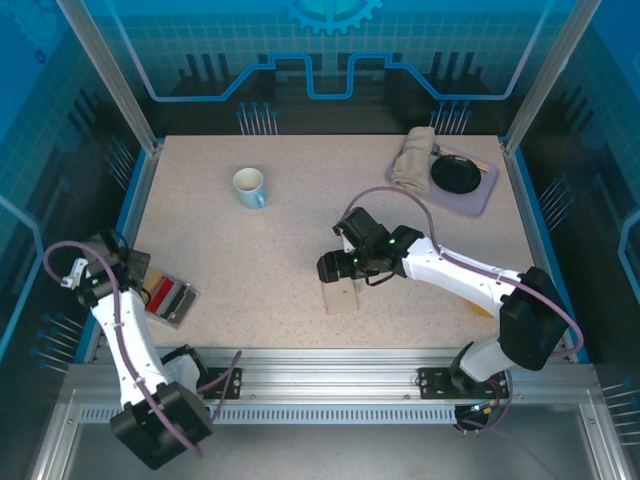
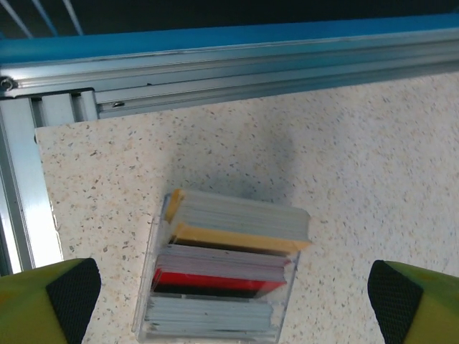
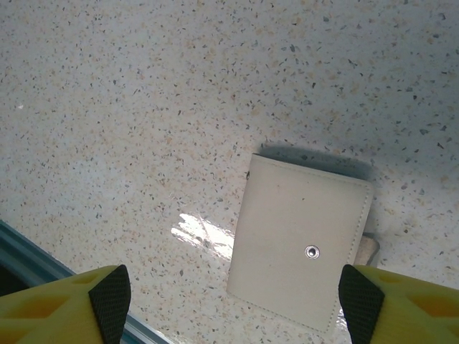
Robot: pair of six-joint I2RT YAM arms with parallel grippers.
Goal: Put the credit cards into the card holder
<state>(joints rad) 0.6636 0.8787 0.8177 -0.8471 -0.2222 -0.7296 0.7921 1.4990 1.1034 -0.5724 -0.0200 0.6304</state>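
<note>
Zero cards in so far, as far as you can see: the credit cards (image 2: 229, 236) all sit stacked in their clear tray (image 2: 147, 287), and the card holder (image 3: 301, 251) lies folded shut on the table (image 3: 143, 107), snap stud (image 3: 311, 251) facing up. I'd call this the very start, with everything left to do: open the holder, lift a card, feed it in, repeat.

Your left gripper (image 2: 233, 301) hangs over the tray with its fingers spread wide and nothing in them. The cards lie just ahead of the fingertips, inside the gap. Their long edges run roughly along the line from one finger to the other, slightly skewed, and the stacks step away from the gripper: white nearest, red and dark next, tan farthest.

Your right gripper (image 3: 235, 301) is released too, jaws apart and empty above the holder. The holder sits just ahead of the fingertips, off-centre and nearer one finger than the other. Its long axis points away from the gripper, across the closing line, tilted a little.
</note>
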